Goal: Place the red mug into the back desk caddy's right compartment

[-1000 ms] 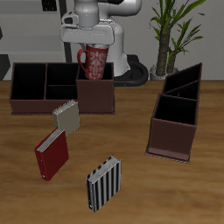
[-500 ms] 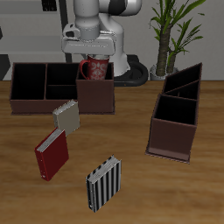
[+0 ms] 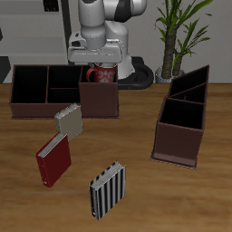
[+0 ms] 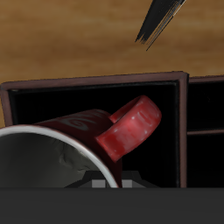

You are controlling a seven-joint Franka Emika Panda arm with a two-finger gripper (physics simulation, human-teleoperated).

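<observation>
Exterior view: red mug (image 3: 100,73) now sunk lower than a second ago, only its rim and upper body showing above the wall of the right compartment (image 3: 99,98) of the back desk caddy (image 3: 45,107). Carried down by the gripper (image 3: 99,62), whose white body has dropped close over the caddy's end cell. Wrist view: mug (image 4: 79,140) tilted, white inside turned toward the camera, loop handle (image 4: 131,128) jutting over the black-lined floor of the big cell (image 4: 52,101). Jaws pinching the mug at its rim, by the look of it, though the fingers themselves mostly hidden behind the mug. Whether base already touching the floor: cannot tell. Placement judged nearly done, with release and a straight lift-out left. On the counter (image 3: 181,195), a red book (image 3: 53,160), a striped book (image 3: 107,188), a pale book (image 3: 68,120) and a second, slant-walled caddy (image 3: 181,122), all well apart from the action.
</observation>
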